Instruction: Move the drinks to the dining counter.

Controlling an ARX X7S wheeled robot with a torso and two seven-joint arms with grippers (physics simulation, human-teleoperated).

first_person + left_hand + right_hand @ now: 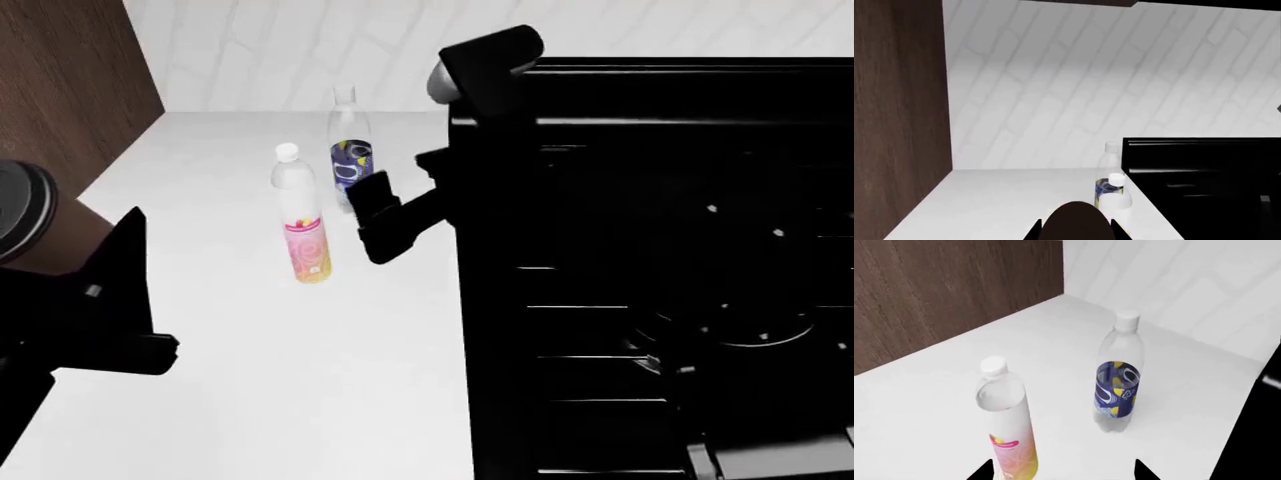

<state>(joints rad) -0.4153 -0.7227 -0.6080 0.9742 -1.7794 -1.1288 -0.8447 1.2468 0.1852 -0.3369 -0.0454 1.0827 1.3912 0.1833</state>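
Seemingly the pickup step is half done. Left wrist view: the left gripper (1075, 231) is clamped on the brown coffee cup (1075, 220), the blue-and-yellow bottle (1109, 187) beyond on the white worktop (1001, 200)

Head view: the right gripper (375, 222) hovers near the pink-labelled bottle (302, 225), beside the black stove (654, 260)

Right wrist view: its fingers stand apart, both bottles upright ahead; next it should probably close in on one
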